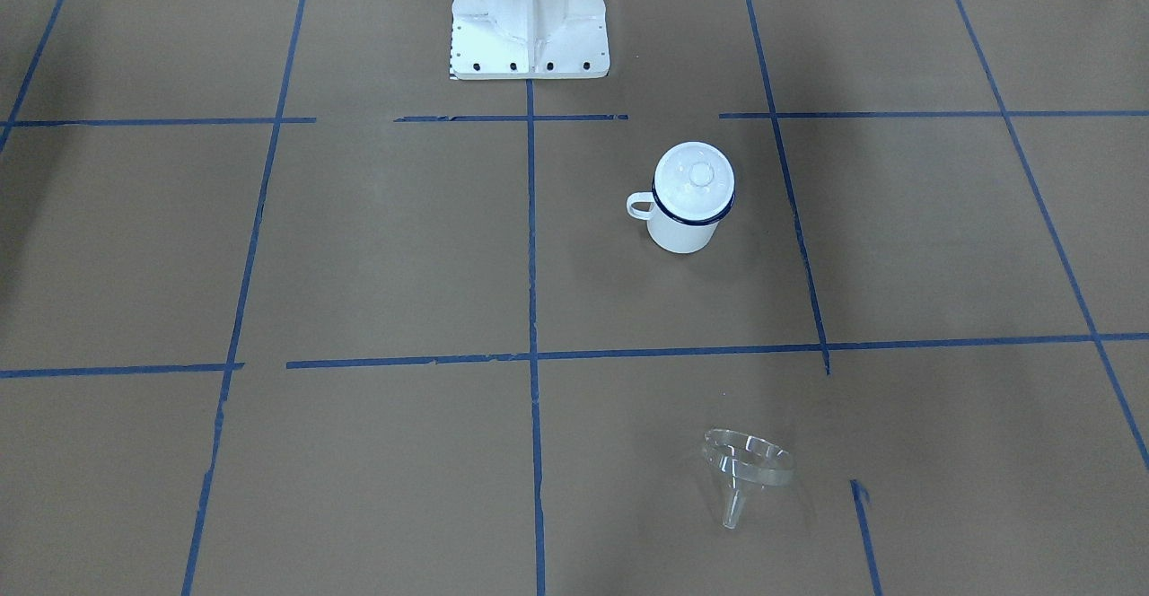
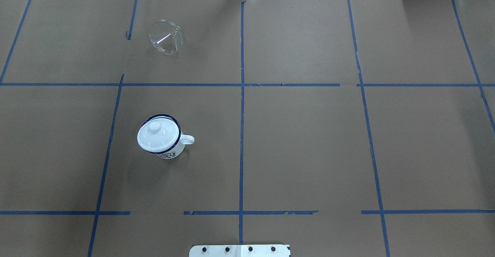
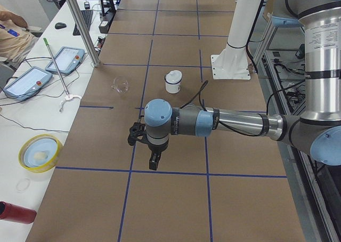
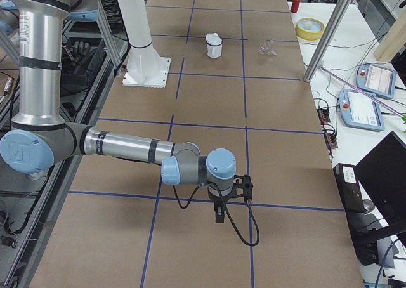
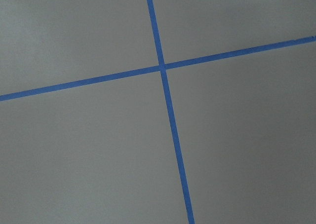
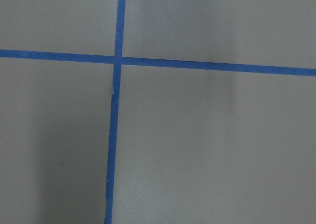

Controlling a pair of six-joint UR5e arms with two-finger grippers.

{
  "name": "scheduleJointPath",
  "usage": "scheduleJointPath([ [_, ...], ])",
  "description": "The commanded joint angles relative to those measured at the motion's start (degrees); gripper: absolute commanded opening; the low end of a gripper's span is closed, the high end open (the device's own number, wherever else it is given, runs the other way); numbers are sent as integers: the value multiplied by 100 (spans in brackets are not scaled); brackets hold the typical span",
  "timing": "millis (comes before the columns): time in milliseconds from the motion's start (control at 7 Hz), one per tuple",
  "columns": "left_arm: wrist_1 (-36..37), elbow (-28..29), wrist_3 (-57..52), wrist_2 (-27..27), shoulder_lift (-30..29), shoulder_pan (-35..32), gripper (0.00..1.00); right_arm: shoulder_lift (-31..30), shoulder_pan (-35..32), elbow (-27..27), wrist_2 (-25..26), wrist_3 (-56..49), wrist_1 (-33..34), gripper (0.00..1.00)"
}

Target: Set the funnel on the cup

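Funnel lies tipped, well apart from cup closed by lid.

Place: a robotics lab or test cell.
Table: covered in brown paper and marked into a grid with blue tape.
Robot: left arm and right arm, both industrial, by a bolted white pedestal.
Side bench: teach pendants and a monitor.
Frame: aluminium post.
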State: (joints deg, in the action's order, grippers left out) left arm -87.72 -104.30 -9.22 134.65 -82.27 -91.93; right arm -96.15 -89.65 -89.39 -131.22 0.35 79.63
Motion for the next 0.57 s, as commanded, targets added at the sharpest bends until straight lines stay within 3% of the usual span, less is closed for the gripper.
scheduleJointPath([
  [0,0,-3,-18,-9,0,0,100,0,0,0,0,0,0,100],
  [429,0,-213,25,0,-122,70,100,0,0,0,0,0,0,100],
])
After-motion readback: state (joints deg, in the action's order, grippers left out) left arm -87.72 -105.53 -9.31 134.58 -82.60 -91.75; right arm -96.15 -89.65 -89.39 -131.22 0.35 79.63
